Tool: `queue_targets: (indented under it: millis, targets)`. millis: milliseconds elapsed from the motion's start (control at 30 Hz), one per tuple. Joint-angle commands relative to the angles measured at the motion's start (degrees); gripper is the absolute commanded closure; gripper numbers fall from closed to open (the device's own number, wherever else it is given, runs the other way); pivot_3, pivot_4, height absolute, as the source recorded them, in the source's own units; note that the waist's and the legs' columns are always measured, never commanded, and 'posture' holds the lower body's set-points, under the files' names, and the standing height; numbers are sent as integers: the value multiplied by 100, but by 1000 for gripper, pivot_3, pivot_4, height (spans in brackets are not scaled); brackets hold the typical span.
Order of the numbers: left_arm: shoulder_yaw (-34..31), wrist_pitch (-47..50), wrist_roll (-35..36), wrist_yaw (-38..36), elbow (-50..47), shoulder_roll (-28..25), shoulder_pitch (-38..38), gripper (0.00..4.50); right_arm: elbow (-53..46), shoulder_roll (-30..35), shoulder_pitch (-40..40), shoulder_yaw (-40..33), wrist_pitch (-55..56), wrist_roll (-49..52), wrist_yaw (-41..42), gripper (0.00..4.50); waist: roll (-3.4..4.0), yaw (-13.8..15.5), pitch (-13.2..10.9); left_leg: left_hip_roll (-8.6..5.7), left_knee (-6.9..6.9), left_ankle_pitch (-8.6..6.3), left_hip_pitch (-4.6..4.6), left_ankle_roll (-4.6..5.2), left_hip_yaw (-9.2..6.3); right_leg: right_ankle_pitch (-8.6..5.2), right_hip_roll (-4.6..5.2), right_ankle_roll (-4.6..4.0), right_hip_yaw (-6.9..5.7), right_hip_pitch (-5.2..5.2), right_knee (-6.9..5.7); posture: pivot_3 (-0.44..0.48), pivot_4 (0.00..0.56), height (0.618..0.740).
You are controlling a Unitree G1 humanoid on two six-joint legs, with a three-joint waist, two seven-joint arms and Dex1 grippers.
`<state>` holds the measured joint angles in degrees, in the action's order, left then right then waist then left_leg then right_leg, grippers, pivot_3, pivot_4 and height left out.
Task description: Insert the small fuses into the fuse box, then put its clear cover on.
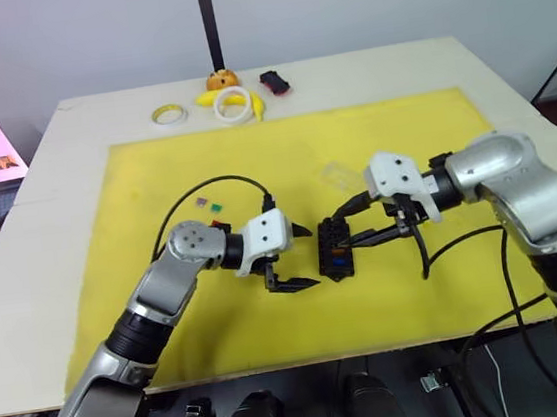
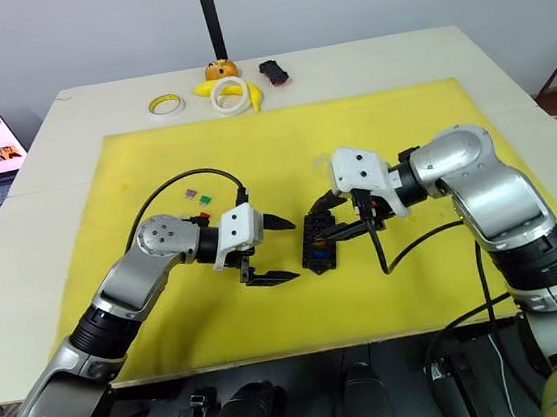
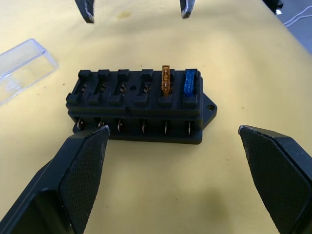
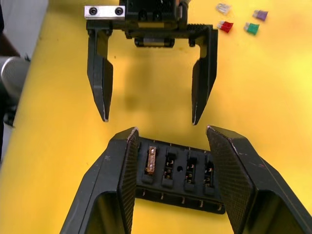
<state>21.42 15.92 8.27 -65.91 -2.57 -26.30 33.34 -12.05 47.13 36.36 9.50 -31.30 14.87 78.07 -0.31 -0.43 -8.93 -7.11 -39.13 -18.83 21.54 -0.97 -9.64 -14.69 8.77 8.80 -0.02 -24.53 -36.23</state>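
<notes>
Black fuse box (image 3: 137,105) between right gripper (image 4: 170,161) fingers.

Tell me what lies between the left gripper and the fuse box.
Nothing: bare yellow mat separates the open left gripper from the fuse box, as the left wrist view shows.

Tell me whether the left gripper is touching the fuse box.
Apart. In the left wrist view, bare yellow mat separates the open left gripper from the fuse box, and neither finger meets it.
</notes>
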Motion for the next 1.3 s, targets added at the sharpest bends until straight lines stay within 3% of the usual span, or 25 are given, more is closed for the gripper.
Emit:
queue_targets:
  millis: [33,100,200,533,1300]
  targets:
    - [-118,-99,138,-23,-78,48,75,0,-108,-182,-319,-409,64,322,-365,2549,0,-8,0,0,0,0,0,0,0,0,0,0,0,0,-1,0,150,740]
    - [-140,-122,163,-11,-50,87,93,0,-200,-320,-573,-635,-139,616,-540,2974,0,-6,0,1,1,0,-1,0,0,0,0,0,0,-1,-1,0,150,740]
    - [-132,-165,167,-5,-47,91,46,0,-346,-451,-1040,-843,-153,835,-795,4422,0,-1,0,0,0,0,0,0,-1,0,1,0,0,-1,-2,0,150,740]
    - [-80,-241,130,-3,54,130,110,0,-214,-555,-1278,-632,-121,733,-1382,4471,0,-6,0,0,0,0,-2,0,0,0,-1,0,0,0,-2,0,150,740]
    - [-16,-289,49,-90,186,169,227,0,-441,-431,-1650,-233,97,473,-1671,4471,0,-10,1,0,0,0,-6,0,-1,0,-2,0,0,6,-2,0,150,740]
